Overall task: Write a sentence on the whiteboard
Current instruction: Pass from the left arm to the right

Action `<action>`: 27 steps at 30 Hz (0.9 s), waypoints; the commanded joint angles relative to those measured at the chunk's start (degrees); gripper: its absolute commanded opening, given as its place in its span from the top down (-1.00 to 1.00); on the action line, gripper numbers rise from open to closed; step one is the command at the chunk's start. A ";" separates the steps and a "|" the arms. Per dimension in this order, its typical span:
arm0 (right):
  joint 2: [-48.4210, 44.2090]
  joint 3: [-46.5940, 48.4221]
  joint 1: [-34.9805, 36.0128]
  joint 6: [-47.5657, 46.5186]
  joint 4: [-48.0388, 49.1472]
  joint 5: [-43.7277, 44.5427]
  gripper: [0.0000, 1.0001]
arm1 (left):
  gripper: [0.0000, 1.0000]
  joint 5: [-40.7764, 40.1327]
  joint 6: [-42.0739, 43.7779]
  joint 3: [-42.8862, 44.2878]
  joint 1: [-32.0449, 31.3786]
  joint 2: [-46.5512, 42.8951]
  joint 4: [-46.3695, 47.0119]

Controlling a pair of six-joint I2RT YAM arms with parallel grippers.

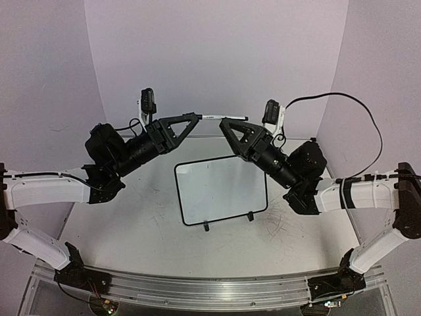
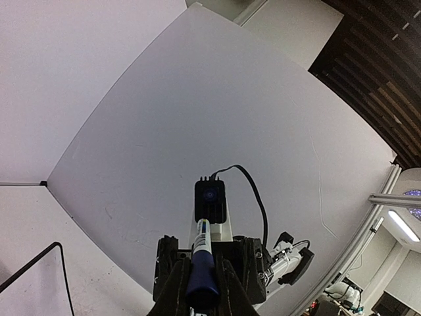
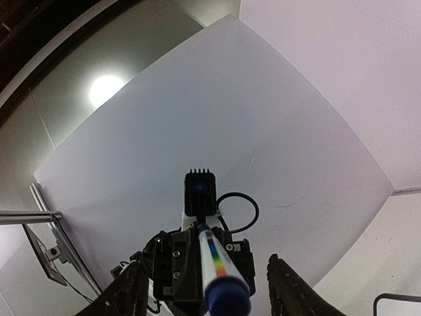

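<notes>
The whiteboard [image 1: 220, 191] stands upright on the table between the two arms, black-framed, its face plain white. The sentence is out of view. Both arms are raised above the board's top edge, tip to tip. My left gripper [image 1: 196, 116] [image 2: 200, 276] is shut on the blue end of a marker [image 1: 210, 117] [image 2: 202, 247], held level and pointing right. The marker's other blue end [image 3: 227, 297] reaches between the fingers [image 3: 128, 293] of my right gripper [image 1: 223, 122] [image 3: 209, 289]. Those fingers stand apart with a clear gap on each side of it.
White walls close in the table at the back and both sides. A black cable [image 1: 355, 105] loops up behind the right arm. The board's frame corner shows at the left wrist view's lower left [image 2: 39, 257] and the right wrist view's lower right [image 3: 395, 299].
</notes>
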 commanded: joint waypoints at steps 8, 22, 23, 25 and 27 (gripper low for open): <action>3.63 7.40 -0.03 4.62 3.58 1.72 0.37 | 1.00 1.21 -0.99 -0.38 -0.16 0.72 4.21; -0.38 6.60 -14.07 -0.85 -18.69 -26.04 1.00 | -0.95 4.74 6.23 0.32 3.07 -4.23 -26.51; -1.32 7.24 -14.11 -4.59 -23.40 -27.00 1.00 | -0.96 6.77 6.46 0.74 3.86 -4.18 -29.20; -3.21 7.90 -14.12 -9.84 -30.96 -27.96 1.00 | -0.96 11.65 5.70 0.62 5.41 -3.97 -30.28; -5.43 8.08 -14.18 -13.95 -35.86 -27.41 1.00 | -0.95 16.56 5.49 1.46 5.63 -2.68 -30.34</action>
